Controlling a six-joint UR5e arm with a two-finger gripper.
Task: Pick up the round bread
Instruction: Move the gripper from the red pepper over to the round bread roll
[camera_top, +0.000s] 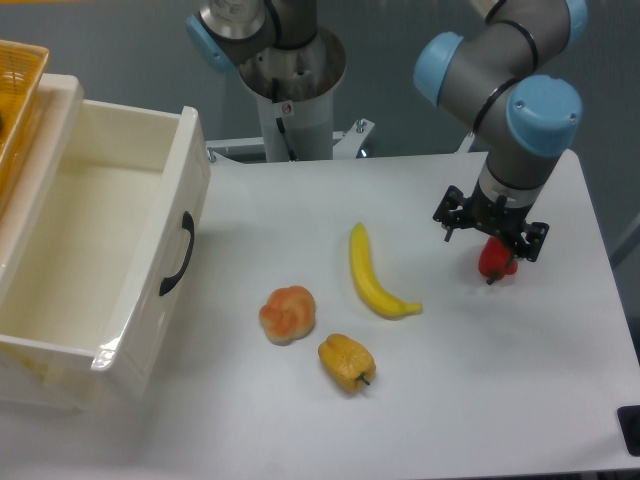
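Note:
The round bread (288, 314) is a small orange-pink knotted bun with pale swirled lobes. It lies on the white table (300, 210) left of centre, free of any grip. The gripper (493, 243) points down at the right side of the table, far right of the bun. It is directly over a small red object (497, 260), which shows just under it. The gripper is open, well above the table, and not holding the red object.
A yellow banana (374, 278) lies between the bun and the gripper. A yellow bell pepper (346, 362) lies just right of and in front of the bun. A white open drawer box (90, 240) with a black handle stands at the left.

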